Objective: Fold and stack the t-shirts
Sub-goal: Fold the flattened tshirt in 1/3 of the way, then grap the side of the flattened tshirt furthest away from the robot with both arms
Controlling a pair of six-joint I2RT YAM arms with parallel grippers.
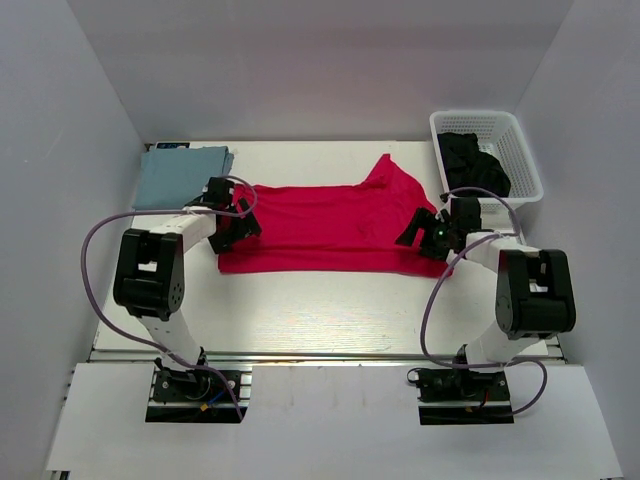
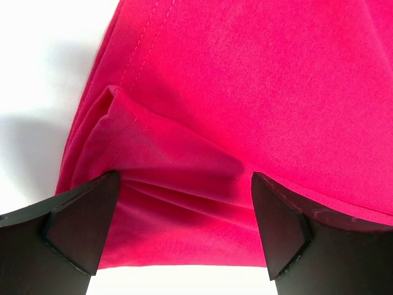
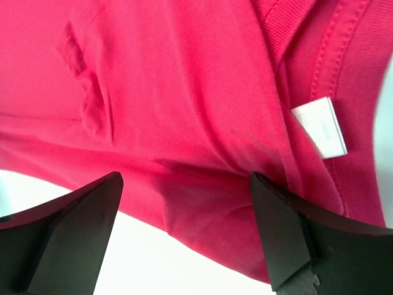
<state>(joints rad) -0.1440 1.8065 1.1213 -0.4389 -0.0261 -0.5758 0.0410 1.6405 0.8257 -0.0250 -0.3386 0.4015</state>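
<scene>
Both grippers stand with their fingers wide apart and hold nothing. The left gripper (image 1: 228, 222) is low over the hem end of the red t-shirt (image 1: 330, 225), and the right gripper (image 1: 420, 232) is low over its collar end.

On the table (image 1: 320, 310) the red t-shirt lies across the middle, stretched from left to right as a long band, with one sleeve pointing to the far side. In my judgement it is only partly folded, perhaps once along its length, and the folds across it are not yet done.

The pale blue-grey t-shirt (image 1: 182, 177) lies as a flat rectangle at the far left corner, near the hem end of the red one. It looks finished and is probably the base of the stack.

The white basket (image 1: 530, 165) at the far right holds some dark cloth (image 1: 475, 160); whether this is one more shirt I cannot tell.

In the right wrist view a small white label (image 3: 320, 128) shows inside the collar (image 3: 344, 43).
</scene>
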